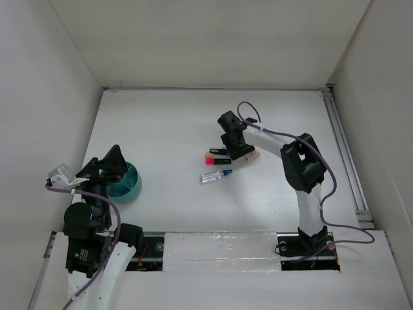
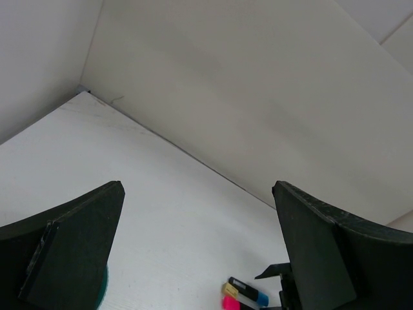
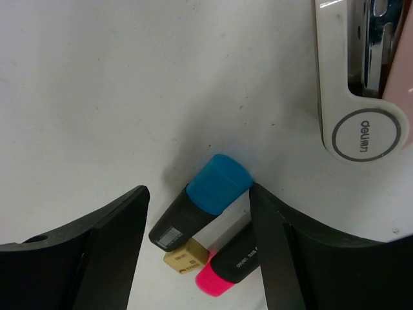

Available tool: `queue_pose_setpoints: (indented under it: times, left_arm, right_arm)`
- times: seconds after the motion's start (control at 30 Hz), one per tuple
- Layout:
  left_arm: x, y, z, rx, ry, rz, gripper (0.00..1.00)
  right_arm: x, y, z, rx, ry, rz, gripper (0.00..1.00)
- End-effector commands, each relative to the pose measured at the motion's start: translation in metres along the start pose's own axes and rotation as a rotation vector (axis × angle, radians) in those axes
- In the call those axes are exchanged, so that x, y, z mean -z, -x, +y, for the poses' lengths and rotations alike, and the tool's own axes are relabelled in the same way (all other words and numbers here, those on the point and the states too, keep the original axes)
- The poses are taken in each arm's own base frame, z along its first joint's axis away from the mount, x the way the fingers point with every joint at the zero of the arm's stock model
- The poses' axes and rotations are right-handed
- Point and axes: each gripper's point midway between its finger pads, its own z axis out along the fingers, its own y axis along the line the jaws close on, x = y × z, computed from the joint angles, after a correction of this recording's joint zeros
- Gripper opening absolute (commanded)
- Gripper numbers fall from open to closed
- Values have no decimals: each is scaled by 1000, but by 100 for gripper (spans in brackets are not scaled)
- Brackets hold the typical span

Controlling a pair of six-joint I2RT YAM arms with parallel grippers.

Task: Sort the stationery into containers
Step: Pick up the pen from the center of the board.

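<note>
Nearest, on the left, the left gripper (image 1: 111,163) hangs over the near-left part of the table (image 1: 168,123). Its jaws are spread wide with nothing between them. The teal cup (image 1: 129,184) stands just beside it, partly under the arm.

Further in, toward the middle, the clear pen (image 1: 215,176) with its blue cap lies alone on its side. Just beyond it, short black markers (image 1: 218,155) lie close together. The right gripper (image 1: 239,152) is lowered over them, jaws partly open and astride the blue-capped marker (image 3: 206,203). One finger (image 3: 284,258) sits right at the cap and the other (image 3: 106,248) stands clear, so nothing is gripped. A small yellow block (image 3: 186,258) and the pink-ended marker (image 3: 226,271) lie alongside. Beyond them lies a white-and-pink item (image 3: 358,97), perhaps a stapler.
</note>
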Motion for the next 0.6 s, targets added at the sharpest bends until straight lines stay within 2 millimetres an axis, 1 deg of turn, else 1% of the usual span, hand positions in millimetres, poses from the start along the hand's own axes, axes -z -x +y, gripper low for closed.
queue_pose_setpoints:
  times: [0.0, 0.03, 0.07, 0.17, 0.27, 0.33, 0.37, 0.47, 0.53, 0.57]
  left_arm:
    - [1, 10, -7, 10, -31, -35, 100]
    - [1, 10, -7, 10, -31, -35, 100]
    - [1, 10, -7, 10, -31, -35, 100]
    - [1, 9, -4, 6, -19, -32, 100]
    - [2, 11, -3, 10, -15, -44, 100]
    - [2, 12, -2, 10, -7, -48, 100]
    - [2, 12, -2, 10, -7, -48, 100]
    - [2, 12, -2, 10, -7, -48, 100]
    - [4, 12, -1, 10, -7, -48, 100]
    - [4, 12, -1, 10, -7, -48, 100]
  right_arm:
    - [-1, 4, -2, -22, -38, 9, 69]
    - [-1, 2, -2, -22, -40, 18, 68]
    - [-6, 1, -8, -16, -57, 16, 66]
    - [-8, 5, -8, -25, -59, 13, 59]
    - [-13, 0, -10, -10, -72, 32, 46]
    - [-14, 2, -7, -9, -62, 40, 38]
    - [-18, 3, -5, -5, -57, 49, 35]
    - [-21, 0, -3, 1, -49, 61, 27]
    - [-22, 4, 0, -1, -40, 59, 10]
    - [-20, 2, 6, -6, -22, 70, 3]
